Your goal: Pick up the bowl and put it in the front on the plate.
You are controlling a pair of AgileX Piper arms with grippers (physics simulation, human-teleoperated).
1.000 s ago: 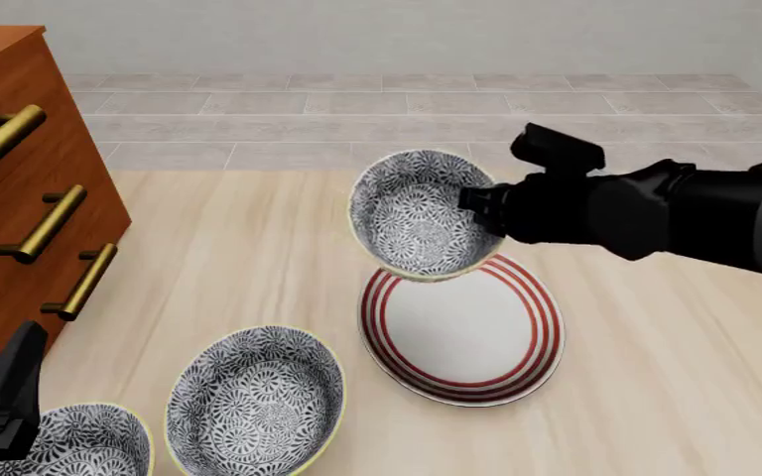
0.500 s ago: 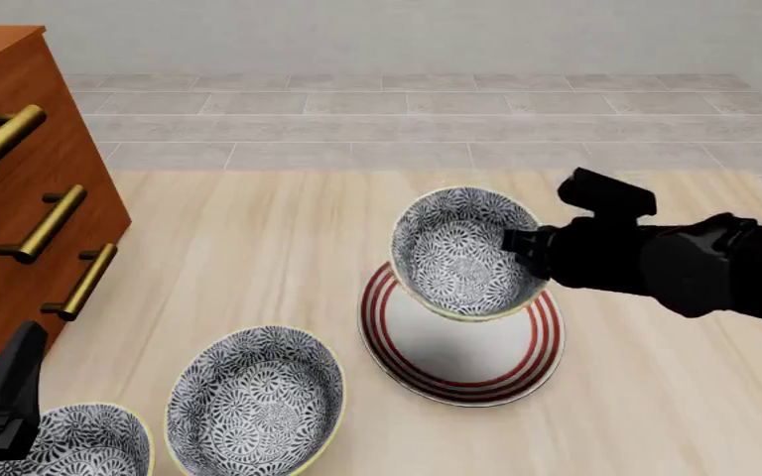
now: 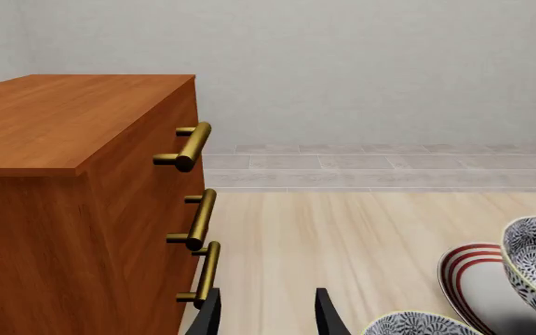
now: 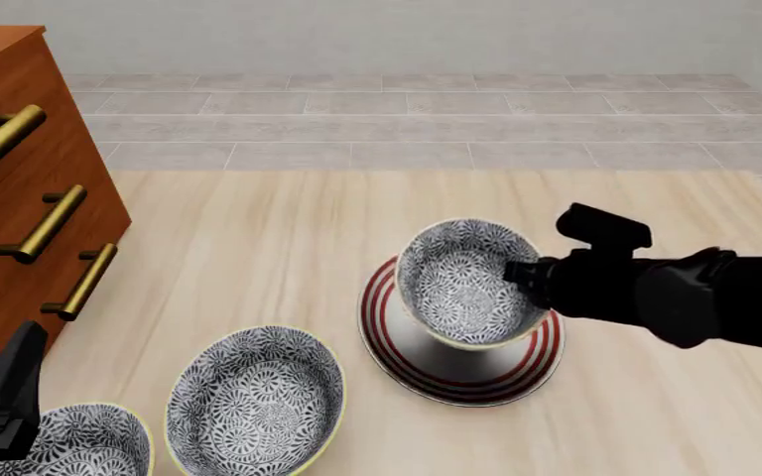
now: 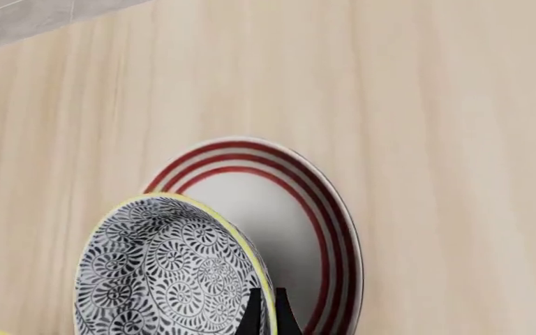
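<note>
Nearest to the camera, at the low left edge of the front view, the left gripper (image 4: 4, 402) hangs idle above one patterned bowl (image 4: 83, 441), and its fingers (image 3: 326, 314) stand apart with nothing between them. Just beside that one sits a second patterned bowl (image 4: 257, 401) on the table (image 4: 249, 248). A little farther on lies the plate (image 4: 460, 372), white with red rings, and directly over it is the bowl (image 4: 467, 283) of the task. The right gripper (image 4: 524, 275) comes in from the right with its fingers (image 5: 264, 314) pressed on the near rim of the bowl, one inside and one outside. The bowl hangs a little tilted and low over the plate; I cannot tell whether its base touches already. The step in hand seems to be the placing. The next move probably calls for lowering until the bowl sits flat, then parting the fingers and lifting away without dragging the rim. Farthest to the left stands the wooden dresser (image 4: 17, 198).
</note>
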